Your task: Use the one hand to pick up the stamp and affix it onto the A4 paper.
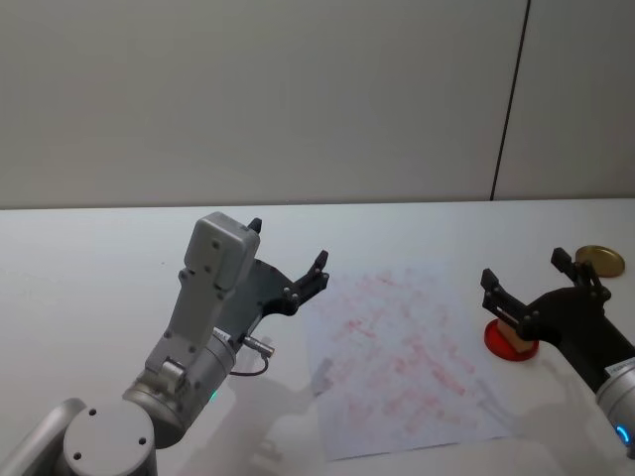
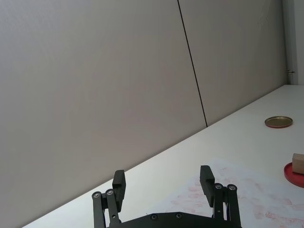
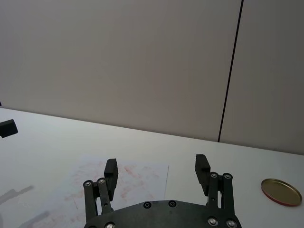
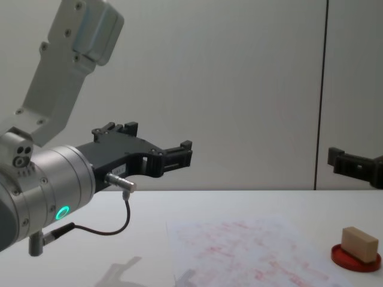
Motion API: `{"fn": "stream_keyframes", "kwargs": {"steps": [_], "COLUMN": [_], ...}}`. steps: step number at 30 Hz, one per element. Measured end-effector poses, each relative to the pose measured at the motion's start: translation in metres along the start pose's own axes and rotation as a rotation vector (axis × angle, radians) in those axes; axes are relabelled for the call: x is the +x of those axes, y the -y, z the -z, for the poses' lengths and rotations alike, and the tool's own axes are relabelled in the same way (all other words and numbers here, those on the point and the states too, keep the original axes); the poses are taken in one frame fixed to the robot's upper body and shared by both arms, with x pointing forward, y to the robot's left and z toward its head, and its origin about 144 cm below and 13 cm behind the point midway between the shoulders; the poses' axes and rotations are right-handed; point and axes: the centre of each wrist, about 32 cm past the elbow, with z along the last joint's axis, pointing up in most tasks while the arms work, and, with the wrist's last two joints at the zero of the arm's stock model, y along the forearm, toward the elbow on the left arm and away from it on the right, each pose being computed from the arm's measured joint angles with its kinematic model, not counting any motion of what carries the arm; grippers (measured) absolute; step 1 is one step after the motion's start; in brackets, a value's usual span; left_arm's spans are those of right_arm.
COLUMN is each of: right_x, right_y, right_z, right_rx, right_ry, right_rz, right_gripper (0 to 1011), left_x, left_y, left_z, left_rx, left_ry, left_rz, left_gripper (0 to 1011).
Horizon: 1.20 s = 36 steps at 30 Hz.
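Note:
The stamp (image 1: 516, 340) is a small tan wooden block resting on a flat red ink pad (image 1: 499, 344), just past the right edge of the A4 paper (image 1: 397, 347); the chest view shows the stamp (image 4: 359, 243) lying on the pad. The paper is white with red smudges. My right gripper (image 1: 526, 268) hovers open above the stamp and pad, holding nothing. My left gripper (image 1: 288, 245) hangs open in the air beside the paper's far left corner, also with nothing in it. In the left wrist view, the stamp (image 2: 298, 163) sits at the right edge.
A round gold lid (image 1: 600, 260) lies on the white table (image 1: 99, 258) at the far right, beyond the ink pad. A grey wall runs along the table's far edge.

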Motion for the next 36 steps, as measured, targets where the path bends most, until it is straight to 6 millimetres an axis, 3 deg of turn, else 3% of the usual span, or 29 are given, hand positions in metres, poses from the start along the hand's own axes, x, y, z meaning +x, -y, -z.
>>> {"fn": "stream_keyframes", "kwargs": {"steps": [23,36], "right_x": [0.001,0.023], "right_y": [0.000,-0.006], "right_z": [0.000,0.009], "right_rx": [-0.002,-0.082], "right_ry": [0.000,-0.025], "right_rz": [0.001,-0.010], "right_gripper": [1001,1001], "left_x": [0.000,0.000], "left_y": [0.000,0.000], "left_z": [0.000,0.000], "left_rx": [0.000,0.000], "left_ry": [0.000,0.000], "left_rz": [0.000,0.000], "left_gripper": [993,993]}}
